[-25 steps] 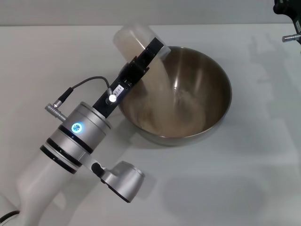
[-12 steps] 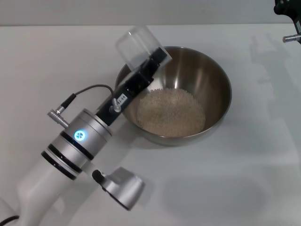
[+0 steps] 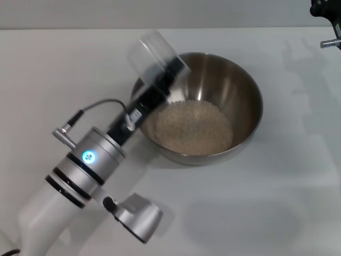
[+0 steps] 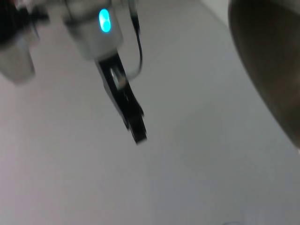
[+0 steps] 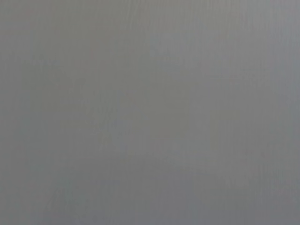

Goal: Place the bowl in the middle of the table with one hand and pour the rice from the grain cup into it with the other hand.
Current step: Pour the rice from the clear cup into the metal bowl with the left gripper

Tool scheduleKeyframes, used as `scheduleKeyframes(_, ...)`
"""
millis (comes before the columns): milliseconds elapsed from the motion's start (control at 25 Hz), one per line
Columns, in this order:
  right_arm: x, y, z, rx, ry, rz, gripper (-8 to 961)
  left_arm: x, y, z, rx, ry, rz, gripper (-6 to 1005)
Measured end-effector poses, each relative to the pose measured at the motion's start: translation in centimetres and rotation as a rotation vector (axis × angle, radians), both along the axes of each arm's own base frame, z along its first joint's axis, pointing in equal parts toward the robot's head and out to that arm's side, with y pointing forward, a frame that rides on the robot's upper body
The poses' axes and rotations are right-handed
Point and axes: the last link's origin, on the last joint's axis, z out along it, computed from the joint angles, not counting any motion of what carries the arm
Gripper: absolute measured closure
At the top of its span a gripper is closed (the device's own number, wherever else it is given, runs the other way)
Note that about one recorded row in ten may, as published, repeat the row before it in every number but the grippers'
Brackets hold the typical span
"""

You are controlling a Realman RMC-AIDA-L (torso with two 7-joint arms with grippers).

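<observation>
The steel bowl (image 3: 250,90) stands on the white table (image 3: 277,202), a little right of the middle. A heap of pale rice (image 3: 194,125) lies in its bottom. My left gripper (image 3: 168,66) is shut on the clear grain cup (image 3: 152,53) and holds it tilted above the bowl's left rim. The cup looks empty. The left wrist view shows the bowl's outer wall (image 4: 272,70) and a black gripper part. My right gripper (image 3: 327,10) is parked at the far right corner, only partly in view. The right wrist view shows nothing but plain grey.
The left arm's silver wrist and its cable (image 3: 88,160) reach in from the front left, just left of the bowl. White tabletop lies in front of and to the right of the bowl.
A second ago rice was streaming from the cup into the bowl. Now it lies settled as a heap and the cup is empty. The left wrist has shifted slightly left and turned.
</observation>
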Motion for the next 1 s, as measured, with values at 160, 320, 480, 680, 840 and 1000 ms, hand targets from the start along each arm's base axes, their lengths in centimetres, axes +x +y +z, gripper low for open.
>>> scheduleKeyframes(160,0.0,-0.1,0.1,0.004,0.000,0.002,547,0.1,0.3,0.1,0.009,-0.007,0.009,977)
scheduleKeyframes(320,0.0,-0.2,0.1,0.006,0.000,0.005,547,-0.1,-0.1,-0.3,-0.013,0.008,0.015,977)
scheduleKeyframes(480,0.1,-0.2,0.1,0.007,-0.001,0.005,547,-0.1,0.0,-0.1,-0.005,-0.005,0.029,976)
scheduleKeyframes(680,0.0,-0.2,0.1,0.009,0.001,0.008,548,0.0,0.0,-0.1,-0.018,-0.031,0.047,976)
scheduleKeyframes(840,0.1,-0.3,0.1,0.010,0.002,0.005,548,0.1,0.3,0.2,-0.051,-0.125,0.102,975)
scheduleKeyframes(1000,0.2,-0.3,0.2,0.010,0.002,0.003,548,0.0,0.9,1.4,-0.173,-0.453,0.268,975)
